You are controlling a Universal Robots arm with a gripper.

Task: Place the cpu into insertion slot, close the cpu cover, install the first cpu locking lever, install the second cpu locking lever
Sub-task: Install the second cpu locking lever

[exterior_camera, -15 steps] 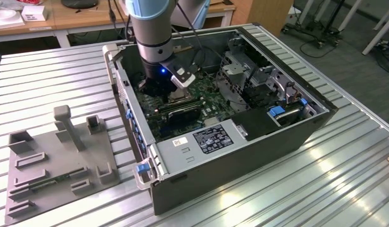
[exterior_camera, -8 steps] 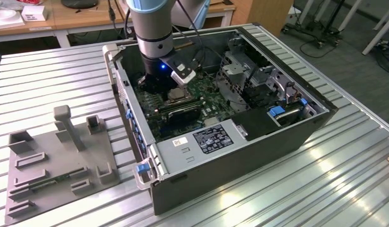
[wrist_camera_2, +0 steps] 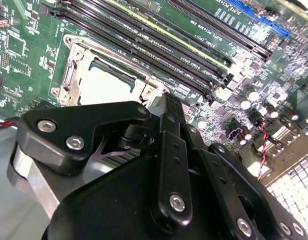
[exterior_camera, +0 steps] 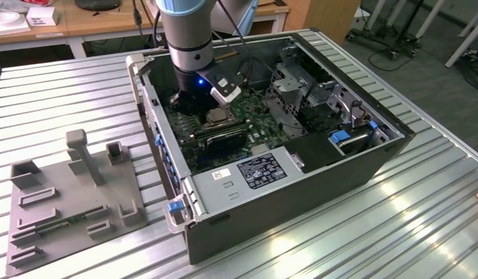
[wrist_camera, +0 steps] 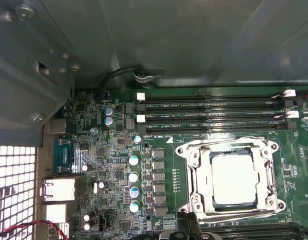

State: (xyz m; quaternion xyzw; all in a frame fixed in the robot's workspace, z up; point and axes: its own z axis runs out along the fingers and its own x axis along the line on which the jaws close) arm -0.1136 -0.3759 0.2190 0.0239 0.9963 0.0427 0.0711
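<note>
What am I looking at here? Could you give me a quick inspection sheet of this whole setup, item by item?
Surface: ribbed metal table carrying an open computer case.
Job's things: the cpu sits in the insertion slot on the green motherboard; the cpu cover lies closed around it.
Clutter: grey fixture plate with small holders, on the exterior view's left.
End effector: the end effector hangs inside the case, just above the board beside the slot; nothing seen in it.
Cables: red and black wires on the board; black cables along the arm.
Surroundings: wooden desks behind; wheeled stands on the floor.
</note>
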